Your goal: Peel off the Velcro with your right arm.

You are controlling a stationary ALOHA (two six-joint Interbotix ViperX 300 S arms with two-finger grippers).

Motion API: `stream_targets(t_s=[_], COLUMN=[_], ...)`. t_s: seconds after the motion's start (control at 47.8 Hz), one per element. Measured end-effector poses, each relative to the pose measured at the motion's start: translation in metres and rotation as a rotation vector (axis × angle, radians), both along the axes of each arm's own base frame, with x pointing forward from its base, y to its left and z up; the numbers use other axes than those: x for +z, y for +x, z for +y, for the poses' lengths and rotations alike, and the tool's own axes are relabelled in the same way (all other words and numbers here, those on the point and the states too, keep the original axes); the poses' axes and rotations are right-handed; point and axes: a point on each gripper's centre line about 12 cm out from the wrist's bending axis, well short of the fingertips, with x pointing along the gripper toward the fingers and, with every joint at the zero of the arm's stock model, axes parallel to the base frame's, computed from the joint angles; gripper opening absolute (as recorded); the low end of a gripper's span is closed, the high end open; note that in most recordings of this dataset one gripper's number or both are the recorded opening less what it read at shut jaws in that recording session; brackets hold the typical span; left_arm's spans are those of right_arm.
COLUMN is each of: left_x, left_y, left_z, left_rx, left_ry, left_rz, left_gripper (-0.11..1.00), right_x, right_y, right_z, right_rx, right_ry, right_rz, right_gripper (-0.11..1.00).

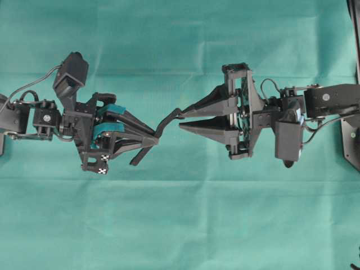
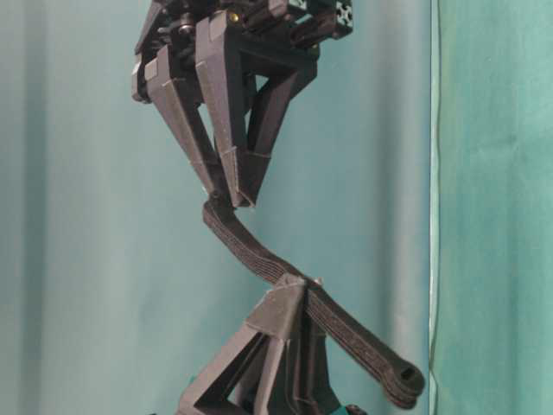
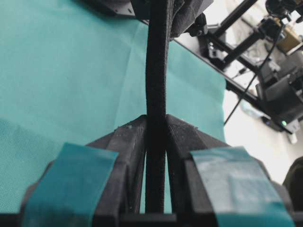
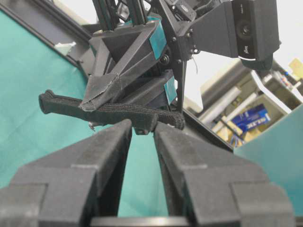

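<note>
- The Velcro point(image 1: 159, 130) is a thin black strap, and it is in the air above the green cloth point(image 1: 180, 225), near the middle of the cloth, between the two arms.
- The left gripper point(image 1: 153, 136), the one with teal pads and a small checkered tag, has its fingers closed tight on the strap. In the left wrist view the strap point(image 3: 156, 94) stands between the two dark fingertips point(image 3: 128, 142), and there is no gap on either side of it.
- The grip is not at an end of the strap. In the table-level view the left gripper point(image 2: 289, 294) clamps it about in the middle, and the rounded end point(image 2: 402, 380) hangs free, lower and to the right.
- The right gripper point(image 1: 181, 120) has plain dark pointed fingers. Its tips are apart at the other end of the strap, where it bends a little upward in the overhead view.
- In the table-level view the right gripper point(image 2: 229, 199) comes from above and its two tips are apart at the top end of the strap point(image 2: 251, 251), which curves in an S shape down to the left gripper.
- In the right wrist view the two broad fingers point(image 4: 102, 151) leave a clear gap, and the strap point(image 4: 113, 112) lies across their tips.
- Both layers of the strap look stuck together along the part that I can see.
- No container is visible; the cloth carries nothing else.
</note>
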Motion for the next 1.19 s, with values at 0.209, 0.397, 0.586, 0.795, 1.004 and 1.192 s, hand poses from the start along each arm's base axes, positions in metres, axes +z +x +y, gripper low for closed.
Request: stream_targets(t_s=[0.209,0.397,0.586,0.795,1.004,1.192], left_x=[0.0,-0.0005,0.0,0.0,-0.0005,-0.0005], left_y=[0.0,-0.0003,0.0,0.0,-0.0003,-0.0003], left_z=[0.0005,0.0007,0.0005,0.0,0.0005,0.0005], left_rx=[0.002,0.003,0.002,0.0,0.002,0.002], left_ry=[-0.002,-0.001,-0.002,0.0,0.0,-0.001], left_rz=[0.0,0.002,0.0,0.0,0.002,0.002], left_gripper=[0.1,0.1,0.1,0.1,0.1,0.1], right_x=[-0.0002,0.0003,0.0025,0.0039,0.0052,0.0061], right_y=[0.0,0.0003,0.0015,0.0022,0.0021,0.002], right_z=[0.0,-0.0001,-0.0001,-0.0008,-0.0013,-0.0006], right_rx=[0.0,0.0,-0.003,-0.008,-0.009,-0.006], right_ry=[0.0,0.001,0.008,0.017,0.018,0.02], right_rz=[0.001,0.0,-0.006,-0.011,-0.021,-0.029], right_gripper=[0.01,0.01,0.01,0.01,0.0,-0.07])
